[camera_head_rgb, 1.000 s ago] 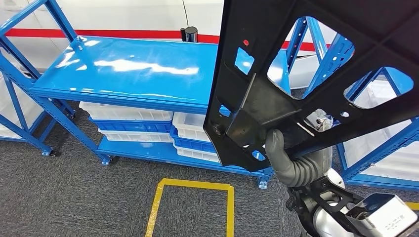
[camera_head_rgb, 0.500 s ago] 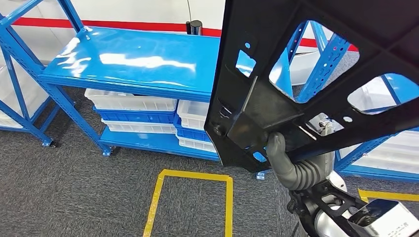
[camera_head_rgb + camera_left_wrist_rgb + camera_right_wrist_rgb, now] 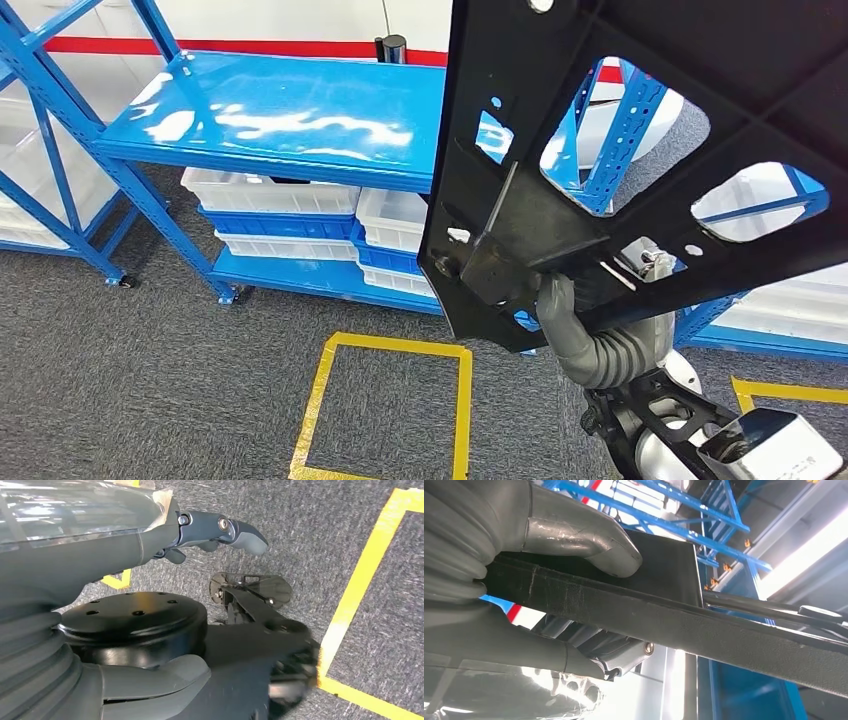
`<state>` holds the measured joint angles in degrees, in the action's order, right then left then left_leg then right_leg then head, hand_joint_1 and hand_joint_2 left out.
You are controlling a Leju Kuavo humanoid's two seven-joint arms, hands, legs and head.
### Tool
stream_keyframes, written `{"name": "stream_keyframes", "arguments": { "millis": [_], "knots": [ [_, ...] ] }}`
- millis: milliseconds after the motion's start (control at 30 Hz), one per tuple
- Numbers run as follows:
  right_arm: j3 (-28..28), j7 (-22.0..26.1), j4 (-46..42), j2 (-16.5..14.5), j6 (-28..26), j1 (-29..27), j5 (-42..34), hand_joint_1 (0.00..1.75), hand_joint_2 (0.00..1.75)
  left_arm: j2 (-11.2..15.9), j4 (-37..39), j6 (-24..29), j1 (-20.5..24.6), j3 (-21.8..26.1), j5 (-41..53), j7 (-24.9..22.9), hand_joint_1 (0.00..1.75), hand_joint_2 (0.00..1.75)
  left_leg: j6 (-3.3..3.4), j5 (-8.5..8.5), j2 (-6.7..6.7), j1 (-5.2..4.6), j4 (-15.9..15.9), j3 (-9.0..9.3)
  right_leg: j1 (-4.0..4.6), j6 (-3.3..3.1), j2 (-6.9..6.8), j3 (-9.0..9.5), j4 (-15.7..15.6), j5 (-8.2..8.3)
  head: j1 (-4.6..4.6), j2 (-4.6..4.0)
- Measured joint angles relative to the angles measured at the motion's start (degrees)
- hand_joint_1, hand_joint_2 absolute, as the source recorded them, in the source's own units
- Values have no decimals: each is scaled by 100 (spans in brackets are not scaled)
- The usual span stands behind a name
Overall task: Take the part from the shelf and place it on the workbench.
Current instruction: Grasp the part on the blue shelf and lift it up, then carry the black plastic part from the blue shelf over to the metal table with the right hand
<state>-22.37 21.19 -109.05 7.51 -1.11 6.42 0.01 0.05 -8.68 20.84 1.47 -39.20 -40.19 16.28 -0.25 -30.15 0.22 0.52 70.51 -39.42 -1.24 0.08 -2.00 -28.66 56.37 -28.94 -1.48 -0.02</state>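
Since the big flat black plastic panel with cutouts (image 3: pixel 640 150) needs carrying clear of the blue metal shelf (image 3: pixel 300 110), the right hand (image 3: pixel 590 335) clamps its edge, raised; left hand (image 3: pixel 220 530) hangs holding nothing, fingers loose.

No readable text, label, brand or number. Silver forearm cover (image 3: pixel 775 440), near right in head view, carried small dark marking, too blurred to read. Yellow floor tape (image 3: pixel 385 405) formed plain square outline, no lettering.

right robot hand (image 3: pixel 580 330) grips black part (image 3: pixel 640 150) | blue shelf (image 3: pixel 300 120) behind, apparently bare
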Motion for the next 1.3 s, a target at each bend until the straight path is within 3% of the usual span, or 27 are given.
{"name": "stream_keyframes", "arguments": {
  "millis": [67, 133, 200, 267, 333, 400, 433, 467, 500, 567, 633, 733, 800, 900, 933, 967, 1000, 1067, 1133, 1167, 1233, 1300],
  "knots": [
    [1, 5, -5, 0, -1, -4, 1, 175, 175, 7, 0, -9, -1, -2, 0, 5, 0, 175, 76, 297, 121, -27, -825, 509, 22, 4, -61, 6, 0, 4, -1, 0],
    [-1, 12, -18, 1, -2, -6, 1, 175, 175, 17, 0, -14, 3, -2, 0, 15, 0, 175, 157, 372, 229, -88, -1297, 760, 49, 36, -119, -7, -1, 15, -2, 0],
    [-2, 15, -29, 3, -3, -10, 4, 175, 175, 27, 0, -22, 1, -3, 2, 26, 0, 175, 214, 372, 189, -127, -1369, 747, 62, 104, -188, -16, -12, 29, 1, 0],
    [1, 19, -41, 12, -6, -13, 13, 175, 175, 31, -1, -40, -2, -5, 5, 42, 0, 175, 282, 427, 113, -101, -1451, 754, 64, 153, -149, -70, 86, -49, 2, 0],
    [6, 31, -49, 32, -10, -22, 25, 175, 175, 28, -2, -60, 3, -10, 9, 62, 0, 175, 349, 489, 39, -68, -1516, 755, 58, 127, 31, -330, 621, -327, -14, 0],
    [10, 39, -48, 56, -13, -48, 35, 175, 175, 23, -2, -74, 7, -17, 11, 77, 0, 175, 375, 518, -54, -70, -1516, 712, 51, 106, 154, -722, 1437, -640, -27, 0],
    [11, 39, -48, 68, -14, -62, 41, 175, 175, 19, -2, -78, 5, -21, 11, 80, 0, 175, 375, 528, -105, -70, -1510, 696, 48, 129, 170, -845, 1687, -701, -28, 0],
    [11, 39, -48, 76, -15, -71, 45, 175, 175, 16, -2, -81, 3, -23, 11, 81, 0, 175, 370, 535, -158, -69, -1501, 686, 44, 174, 176, -858, 1714, -667, -28, 0],
    [11, 39, -48, 81, -15, -75, 48, 175, 175, 14, -2, -81, 2, -23, 11, 83, 0, 175, 362, 539, -212, -63, -1485, 681, 36, 235, 185, -749, 1490, -538, -29, 0],
    [11, 40, -48, 89, -15, -74, 54, 175, 175, 14, -2, -82, 3, -23, 11, 91, 0, 175, 326, 527, -319, -62, -1416, 656, -1, 340, 320, -347, 655, -198, -29, 0],
    [9, 43, -49, 90, -15, -75, 58, 175, 175, 18, -2, -82, 5, -24, 11, 99, 0, 175, 261, 520, -413, -79, -1339, 585, -22, 324, 454, -120, 138, -21, -25, 0],
    [7, 45, -50, 87, -15, -71, 61, 175, 175, 28, 1, -82, -16, -26, 11, 103, 0, 175, 153, 558, -487, -72, -1311, 493, -23, 196, 386, -134, 104, 33, -20, 0],
    [6, 45, -52, 79, -15, -63, 61, 175, 175, 35, 2, -82, -27, -27, 11, 103, 0, 175, 93, 404, -345, -64, -1095, 387, -61, 122, 295, -137, 91, 62, 4, 0],
    [6, 45, -60, 77, -20, -61, 60, 175, 175, 32, 2, -82, -22, -30, 11, 103, 0, 175, 4, -153, -83, -23, -23, -107, -53, 57, 131, -158, 89, 71, 38, 0],
    [5, 45, -61, 78, -21, -61, 60, 175, 175, 30, 2, -82, -24, -31, 11, 103, 0, 175, -15, -251, -60, -7, 272, -243, -47, 57, 76, -166, 90, 71, 39, 0],
    [4, 45, -61, 78, -22, -62, 60, 175, 175, 27, 2, -82, -27, -32, 11, 103, 0, 175, -25, -241, -45, 6, 368, -279, -45, 57, 21, -169, 91, 70, 39, 0],
    [3, 45, -61, 78, -22, -62, 60, 175, 175, 26, 2, -82, -29, -32, 11, 103, 0, 175, -27, -125, -27, 15, 223, -192, -46, 58, -30, -166, 91, 70, 39, 0],
    [3, 45, -64, 77, -22, -57, 60, 175, 175, 28, 2, -82, -27, -32, 11, 103, 0, 175, 0, 226, 115, 17, -573, 253, -44, 65, -115, -149, 90, 66, 39, 0],
    [2, 45, -70, 77, -22, -51, 60, 175, 175, 31, 1, -83, -17, -32, 14, 112, 0, 175, 55, 394, 256, -23, -1184, 578, -4, 101, -182, -147, 93, 55, 31, 0],
    [1, 45, -73, 77, -22, -49, 60, 175, 175, 32, 0, -83, -14, -32, 16, 119, 0, 175, 81, 391, 278, -51, -1281, 614, 15, 131, -215, -147, 91, 49, 26, 0],
    [-3, 46, -75, 78, -23, -47, 61, 175, 175, 36, 1, -91, -17, -32, 21, 131, 0, 175, 153, 408, 180, -78, -1303, 596, 23, 204, -276, -144, 82, 42, 21, 0],
    [-5, 55, -79, 81, -30, -50, 68, 175, 175, 37, 1, -101, -20, -34, 38, 137, 0, 175, 243, 457, 93, -68, -1354, 607, 14, 240, -160, -209, 230, -61, 13, 0]
  ]
}}
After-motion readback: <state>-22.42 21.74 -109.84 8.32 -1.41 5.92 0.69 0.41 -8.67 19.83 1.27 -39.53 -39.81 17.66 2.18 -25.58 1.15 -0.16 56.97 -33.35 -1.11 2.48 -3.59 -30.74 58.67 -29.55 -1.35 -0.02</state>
